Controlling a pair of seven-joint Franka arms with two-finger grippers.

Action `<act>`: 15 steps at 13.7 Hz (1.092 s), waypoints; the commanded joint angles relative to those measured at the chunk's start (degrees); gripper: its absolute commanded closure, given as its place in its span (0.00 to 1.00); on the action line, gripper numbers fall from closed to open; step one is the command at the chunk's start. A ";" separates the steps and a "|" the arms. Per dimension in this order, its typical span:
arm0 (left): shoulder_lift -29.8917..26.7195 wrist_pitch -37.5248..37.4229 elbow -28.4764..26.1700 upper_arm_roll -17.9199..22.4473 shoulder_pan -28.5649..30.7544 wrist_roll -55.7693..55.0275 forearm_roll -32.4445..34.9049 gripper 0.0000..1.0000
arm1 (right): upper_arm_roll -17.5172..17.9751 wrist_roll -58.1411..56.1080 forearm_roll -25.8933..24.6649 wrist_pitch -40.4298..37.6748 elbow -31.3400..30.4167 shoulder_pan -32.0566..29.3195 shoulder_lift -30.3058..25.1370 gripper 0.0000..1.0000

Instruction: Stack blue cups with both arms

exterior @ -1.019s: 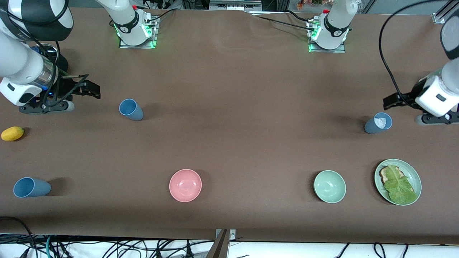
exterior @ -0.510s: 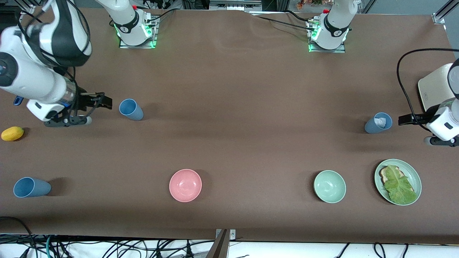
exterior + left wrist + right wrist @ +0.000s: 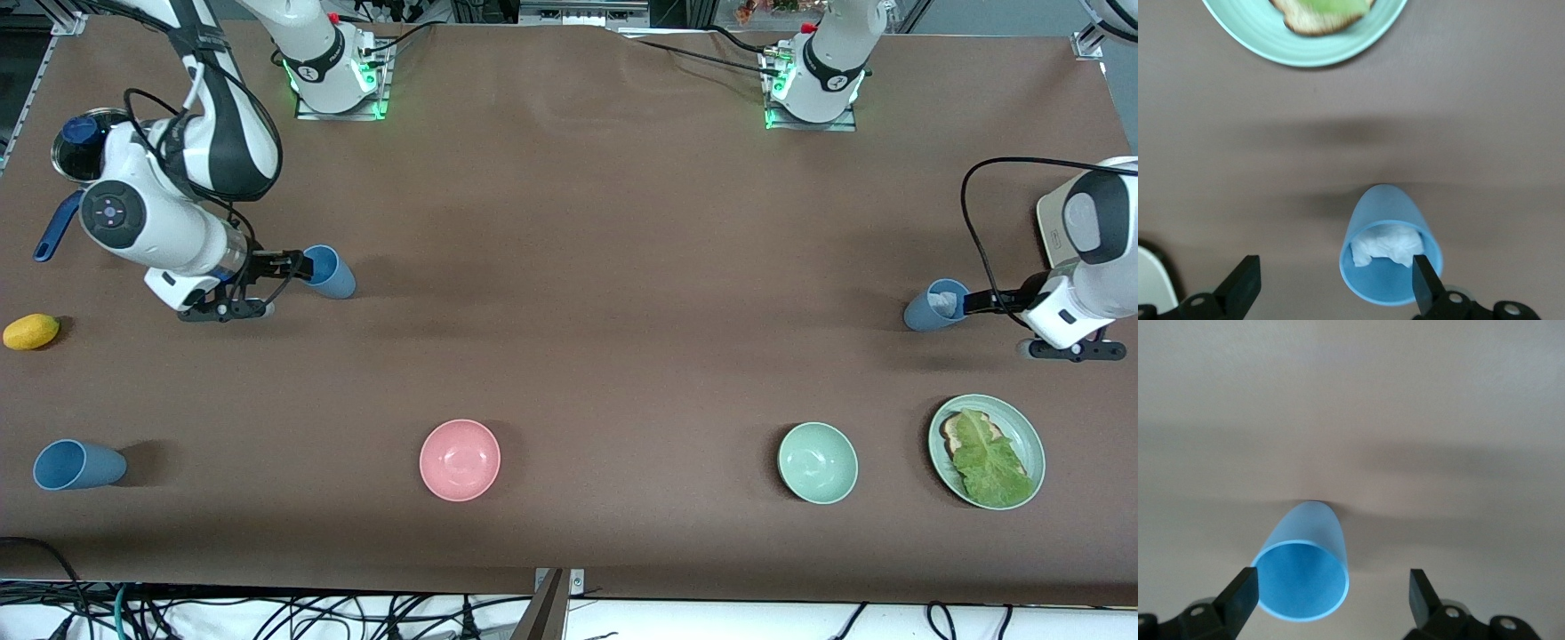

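**Both arms closing on upright cups**

The right gripper (image 3: 298, 265) sits at the rim of the mid-blue cup (image 3: 326, 272) toward the right arm's end of the counter (image 3: 587, 293); its fingers (image 3: 1238, 592) are spread wide and hold nothing, the cup's mouth just off-centre between them. The left gripper (image 3: 976, 301) meets the slate-blue cup (image 3: 933, 308), which holds crumpled white paper (image 3: 1388, 243); its fingers are wide apart, one tip overlapping the rim. A third blue cup (image 3: 78, 465) stands nearer the camera, unattended.
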 commanded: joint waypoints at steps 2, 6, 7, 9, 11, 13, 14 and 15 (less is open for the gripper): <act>1.82 5.39 -2.67 -0.54 3.91 5.77 0.96 0.41 | 0.06 0.89 -0.59 6.01 -5.42 -0.18 -0.99 0.00; 5.08 6.11 -3.20 -0.98 4.10 5.51 0.34 1.00 | 0.06 0.80 -0.59 6.81 -5.61 -0.27 0.24 0.00; 5.52 5.93 -3.11 -1.24 3.83 5.25 0.34 1.00 | -0.02 0.63 -0.59 7.59 -5.87 -0.27 0.42 0.00; 5.44 4.88 -2.50 -2.64 3.92 4.64 -0.18 1.00 | -0.03 0.62 -0.59 9.53 -6.75 -0.27 1.12 0.00; 4.91 1.47 -0.75 -4.04 3.92 1.92 -1.76 1.00 | -0.11 0.62 -0.59 10.06 -7.01 -0.27 1.30 0.00; 4.56 -5.98 4.07 -7.46 3.92 -0.45 -3.43 1.00 | -0.03 0.62 -0.59 10.15 -7.01 -0.36 1.30 0.00; 4.47 -10.54 7.40 -9.31 3.83 -2.82 -4.74 1.00 | -0.11 0.62 -0.59 10.24 -7.01 -0.36 1.56 0.01; 4.56 -14.77 9.96 -12.03 3.83 -5.28 -5.28 1.00 | -0.03 0.62 -0.59 10.41 -7.01 -0.36 1.74 0.03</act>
